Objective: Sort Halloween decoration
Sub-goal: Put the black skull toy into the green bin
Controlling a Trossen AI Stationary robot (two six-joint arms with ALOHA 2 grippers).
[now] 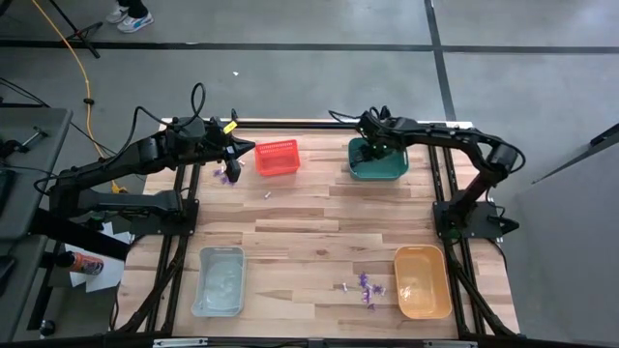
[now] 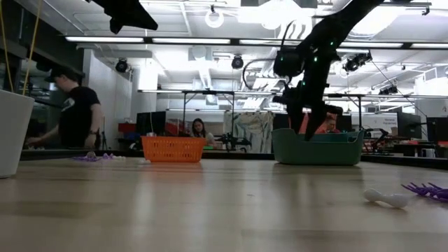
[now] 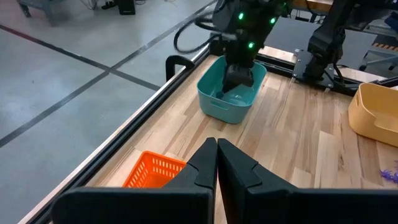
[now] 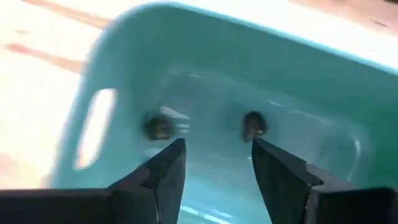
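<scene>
My right gripper [image 4: 214,165] hangs inside the green bin [image 1: 378,166] at the upper right of the high view, jaws apart and empty; two small dark trinkets [image 4: 254,124] lie on the bin floor just beyond my fingertips. Purple trinkets [image 1: 365,286] sit on the worktop [image 1: 319,222] at lower right beside the orange bin [image 1: 422,281]. My left gripper [image 3: 216,163] is closed near the red basket [image 1: 277,158].

The table [image 1: 309,227] is pale striped wood. On it sit a red mesh bin [image 1: 277,158], a teal-green bin [image 1: 378,161], an orange bin [image 1: 423,281] and a clear bin [image 1: 220,281]. The trinkets [image 1: 365,288] are purple, white and dark. Both arms are black.
</scene>
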